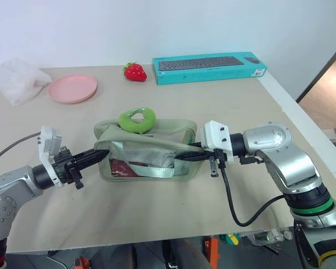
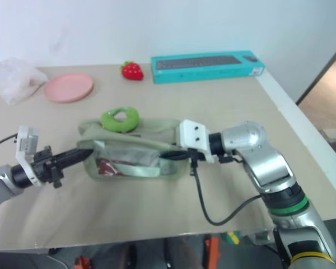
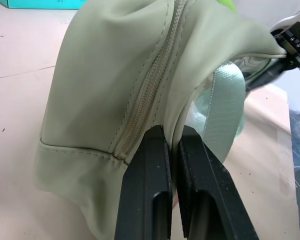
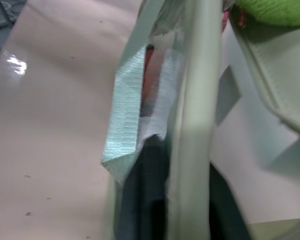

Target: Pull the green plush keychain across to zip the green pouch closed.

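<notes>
Pinched shut on the left end of the green pouch, my left pincer has the fabric just beside the zipper's end clamped between its fingers; I judge this hold is there to anchor the bag so the zip has something to pull against. At the opposite end my right pincer reaches into the pouch's right edge, with fabric and strap draped over it; whether it grips or is loosening I cannot tell. Between the two, the pouch rests stretched on the surface, its top edge taut and its clear front facing near, red items showing inside. On the far top edge, left of the middle, sits the green plush keychain, untouched by either pincer. One of them must let go to take it and draw it along.
</notes>
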Controlling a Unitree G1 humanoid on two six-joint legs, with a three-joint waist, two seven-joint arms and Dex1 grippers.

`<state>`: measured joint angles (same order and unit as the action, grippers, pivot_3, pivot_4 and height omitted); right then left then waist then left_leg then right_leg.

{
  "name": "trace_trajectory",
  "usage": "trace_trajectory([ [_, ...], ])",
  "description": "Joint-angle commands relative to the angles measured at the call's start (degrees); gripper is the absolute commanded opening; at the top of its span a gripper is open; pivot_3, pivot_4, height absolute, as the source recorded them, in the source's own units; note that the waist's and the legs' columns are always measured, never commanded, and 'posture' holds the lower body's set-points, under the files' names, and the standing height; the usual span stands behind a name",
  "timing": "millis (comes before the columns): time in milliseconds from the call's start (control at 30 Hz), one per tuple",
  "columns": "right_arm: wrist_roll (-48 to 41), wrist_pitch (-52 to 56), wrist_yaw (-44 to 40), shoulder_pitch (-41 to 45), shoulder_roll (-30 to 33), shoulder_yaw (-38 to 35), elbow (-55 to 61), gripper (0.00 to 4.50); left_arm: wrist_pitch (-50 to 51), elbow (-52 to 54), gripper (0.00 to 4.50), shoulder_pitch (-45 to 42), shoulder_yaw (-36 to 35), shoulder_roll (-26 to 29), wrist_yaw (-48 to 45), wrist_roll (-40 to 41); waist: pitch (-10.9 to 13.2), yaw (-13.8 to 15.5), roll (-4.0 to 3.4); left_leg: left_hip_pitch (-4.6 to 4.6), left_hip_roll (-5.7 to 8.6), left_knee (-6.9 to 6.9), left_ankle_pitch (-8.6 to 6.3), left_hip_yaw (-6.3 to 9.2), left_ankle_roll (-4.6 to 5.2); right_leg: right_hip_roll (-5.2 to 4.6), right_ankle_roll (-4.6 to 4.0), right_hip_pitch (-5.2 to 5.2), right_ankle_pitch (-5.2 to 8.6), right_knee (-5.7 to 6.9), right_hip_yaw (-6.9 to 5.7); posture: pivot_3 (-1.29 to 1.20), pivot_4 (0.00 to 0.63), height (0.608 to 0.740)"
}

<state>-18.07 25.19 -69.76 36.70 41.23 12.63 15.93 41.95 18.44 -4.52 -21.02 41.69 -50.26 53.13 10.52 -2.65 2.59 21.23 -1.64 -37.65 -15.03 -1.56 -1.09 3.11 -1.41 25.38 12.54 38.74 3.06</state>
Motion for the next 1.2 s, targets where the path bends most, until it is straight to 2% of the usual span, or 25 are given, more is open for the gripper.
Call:
trace_trajectory([
  [33, -5.2, 2.9, -0.1, 0.4, 0.8, -4.8, 2.9, 1.86, -1.6, 2.4, 0.0, 0.7, 1.6, -0.2, -0.7, -1.2, 0.0, 0.0, 0.0, 0.0, 0.01, 0.0, 0.0, 0.0, 0.0, -0.01, 0.0, 0.0, 0.0, 0.0, 0.0, 0.0, 0.15, 0.74],
  [167, -10.2, 6.7, 0.4, 0.7, 1.5, -9.3, 2.7, 3.29, -1.9, 2.9, 0.0, 1.4, 2.3, -0.5, -0.6, -1.5, 0.0, 0.1, 0.0, 0.05, 0.05, 0.0, -0.01, 0.01, 0.0, -0.07, 0.07, 0.0, 0.04, -0.03, -0.01, 0.0, 0.15, 0.74],
  [233, -14.4, 9.2, 0.4, 1.0, 2.0, -13.2, 1.8, 3.79, -2.0, 3.3, 0.0, 1.7, 2.7, -0.6, -0.5, -1.7, 0.0, 0.1, 0.0, 0.07, 0.1, 0.0, -0.01, 0.01, 0.0, -0.13, 0.08, 0.0, 0.05, -0.04, -0.02, 0.0, 0.15, 0.74],
  [333, -19.6, 11.4, -0.1, 1.9, 3.1, -18.7, -0.2, 3.79, -2.1, 3.6, 0.0, 1.9, 3.3, -0.8, -0.3, -1.9, 0.0, 0.2, 0.0, 0.08, 0.15, 0.0, -0.01, 0.0, 0.0, -0.19, 0.13, -0.02, 0.05, -0.06, -0.01, 0.0, 0.15, 0.74],
  [433, -21.1, 11.9, 1.3, 4.0, 3.2, -19.9, -0.7, 3.79, -2.1, 3.8, 0.0, 1.8, 3.5, -0.9, 0.0, -1.8, 0.0, 0.1, 0.0, 0.08, 0.27, 0.0, -0.02, 0.0, 0.02, -0.31, 0.18, -0.04, 0.06, -0.07, 0.0, 0.0, 0.15, 0.74],
  [500, -19.5, 12.0, 4.6, 6.8, 1.1, -17.9, -1.6, 3.79, -2.1, 3.7, 0.0, 1.7, 3.6, -1.0, 0.1, -1.7, 0.0, 0.1, 0.0, 0.06, 0.28, 0.0, -0.02, -0.01, 0.03, -0.31, 0.21, -0.06, 0.04, -0.09, 0.02, 0.0, 0.15, 0.74],
  [567, -14.6, 12.0, 8.2, 9.7, -0.9, -12.9, -3.0, 3.79, -1.9, 3.7, 0.0, 1.4, 3.9, -1.1, 0.3, -1.7, 0.0, 0.1, 0.0, 0.05, 0.27, 0.0, -0.01, 0.0, 0.03, -0.3, 0.23, -0.06, 0.03, -0.09, 0.02, 0.0, 0.15, 0.74],
  [700, -12.5, 13.0, 10.5, 14.2, -5.3, -7.1, -3.0, 3.79, -1.8, 3.2, 0.0, 0.5, 4.5, -1.3, 1.0, -1.9, 0.0, 0.3, -0.01, 0.09, 0.27, -0.01, 0.0, 0.03, 0.05, -0.3, 0.26, -0.05, 0.02, -0.09, -0.02, 0.0, 0.15, 0.74],
  [1033, -5.4, 11.5, 12.7, 22.8, -11.6, -0.7, -12.2, 3.79, -1.9, 3.8, 0.0, 0.7, 4.5, -2.0, 1.8, -1.6, 0.0, 0.7, -0.01, 0.37, 0.32, -0.01, -0.09, -0.01, 0.18, -0.49, 0.44, -0.05, -0.06, -0.55, -0.04, 0.0, 0.15, 0.74],
  [1200, -3.4, 10.5, 11.9, 22.6, -13.5, 1.4, -13.5, 3.79, -2.2, 4.1, 0.0, 1.4, 4.1, -2.5, 2.3, -1.7, 0.0, 0.7, -0.01, 0.4, 0.33, -0.01, -0.11, 0.02, 0.21, -0.49, 0.44, -0.03, -0.07, -0.55, -0.06, 0.0, 0.15, 0.74],
])
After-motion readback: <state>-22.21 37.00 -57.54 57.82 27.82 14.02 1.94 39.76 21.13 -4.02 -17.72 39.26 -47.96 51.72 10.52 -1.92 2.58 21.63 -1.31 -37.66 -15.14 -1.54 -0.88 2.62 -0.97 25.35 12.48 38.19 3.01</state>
